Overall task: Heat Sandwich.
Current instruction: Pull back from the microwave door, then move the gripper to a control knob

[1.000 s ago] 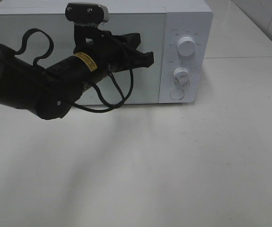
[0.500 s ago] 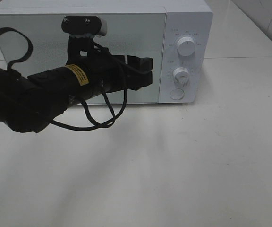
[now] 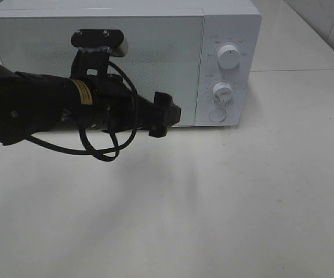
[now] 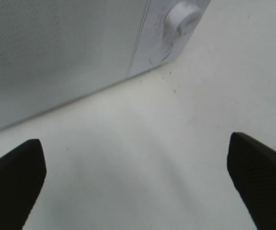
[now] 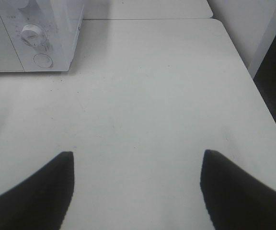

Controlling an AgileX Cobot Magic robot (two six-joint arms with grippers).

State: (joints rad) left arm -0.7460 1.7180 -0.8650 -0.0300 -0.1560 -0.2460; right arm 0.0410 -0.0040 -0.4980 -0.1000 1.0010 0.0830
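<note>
Closest to the high camera lay the white table point(image 3: 242, 202), bare in front. No sandwich showed in any view. It could have been behind the shut door, but I could not tell.

The right tool point(image 5: 137, 172) did not show in the high view. Its own camera showed its two black fingers spread wide, with nothing between them, above bare table off to the side of the microwave.

Next came the black arm point(image 3: 33, 107), reaching across from the left. It had a small yellow label point(image 3: 84, 92), and the words on it were too tiny to read. At its end, the left tool point(image 3: 166, 114) was let go and wide apart, holding nothing. It hung just in front of the lower right part of the door point(image 3: 155, 52).

Behind it stood the white microwave point(image 3: 231, 17), with its door shut. Beside the door were a top knob point(image 3: 229, 57), a lower knob point(image 3: 222, 91) and a round button point(image 3: 217, 115). Little marks ringed the knobs, but they were too small to read. I saw no brand name.

I think the step was the one between shutting the door and starting the heat. If so, the next move would need a tool to close gently on a knob and turn it. The knobs are small, so the tool would need to line up well.
</note>
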